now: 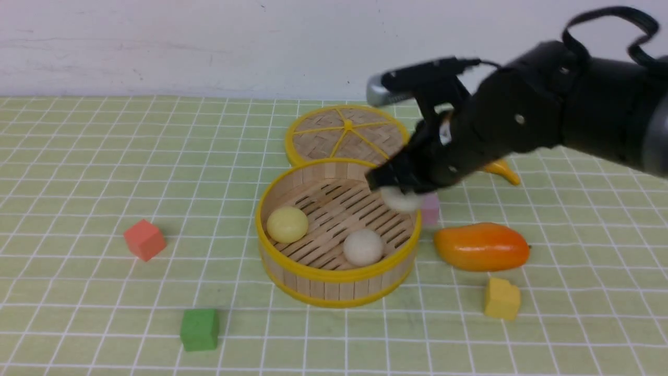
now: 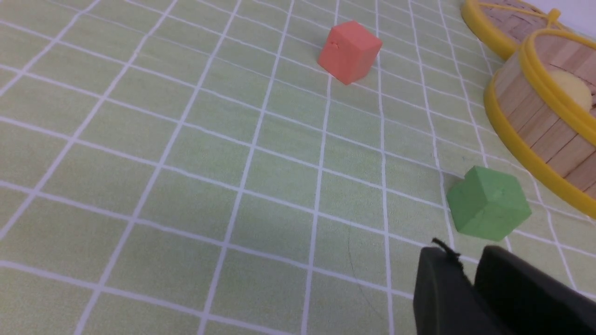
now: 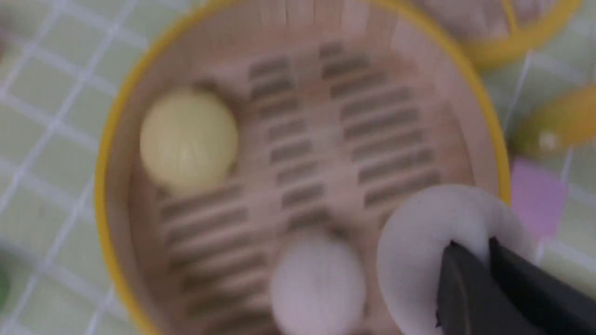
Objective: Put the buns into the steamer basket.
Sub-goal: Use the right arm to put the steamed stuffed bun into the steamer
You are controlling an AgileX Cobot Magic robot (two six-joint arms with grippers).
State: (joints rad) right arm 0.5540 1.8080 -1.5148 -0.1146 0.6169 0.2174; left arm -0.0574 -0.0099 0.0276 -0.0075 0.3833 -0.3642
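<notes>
- Green cube [image 1: 199, 329] sits nearest the front view's camera, on the green tiled tabletop [image 1: 94, 313], in front of and to the left of my round bamboo steamer basket with yellow rims [image 1: 339, 284].
- Inside the basket rest a pale yellow, smooth domed bun [image 1: 287, 224] toward the left and an off-white domed bun [image 1: 364, 247] toward the front, apart from each other.
- My right claw [image 3: 472, 244] is narrow, pinching another off-white bun [image 3: 433, 251] above the basket's right side; motion blurs it.
- My left claw [image 2: 468, 260] shows only its dark tips; I cannot tell whether it is open or shut.
- Behind the basket lies the flat woven lid with yellow rim [image 1: 318, 138]; an orange-red, mango-shaped fruit [image 1: 481, 247] lies to the right.
</notes>
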